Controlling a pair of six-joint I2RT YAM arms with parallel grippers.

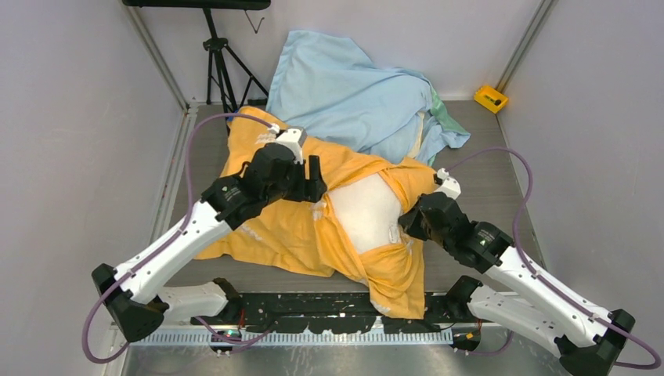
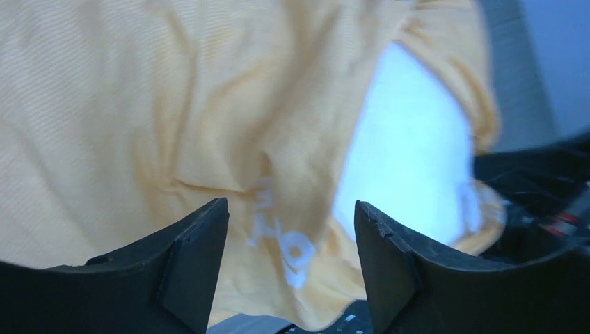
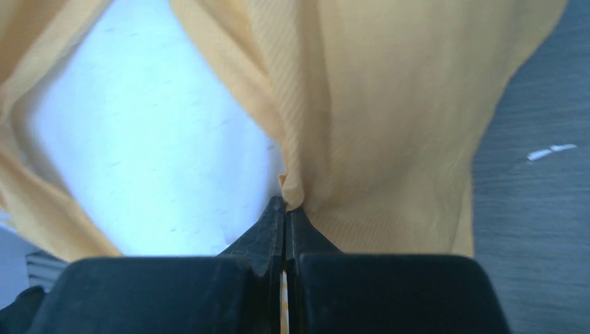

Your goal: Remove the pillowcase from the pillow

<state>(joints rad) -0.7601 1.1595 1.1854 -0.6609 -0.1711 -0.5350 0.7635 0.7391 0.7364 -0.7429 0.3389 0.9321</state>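
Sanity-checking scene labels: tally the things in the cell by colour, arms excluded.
Orange-yellow: 1, pillowcase
White: 1, pillow
Light blue: 1, cloth
Bright yellow: 1, small box
Black: 1, tripod
Total: 5
A green edge shows under the cloth; cannot tell whether it is a separate item.

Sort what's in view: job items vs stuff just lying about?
Job:
- pillowcase, orange-yellow, partly off
- pillow, white, exposed at the opening
- right gripper, shut on a pillowcase fold
- left gripper, open over the pillowcase

Lying about:
- light-blue cloth, bunched at the far side
- yellow box, far right corner
- tripod, far left
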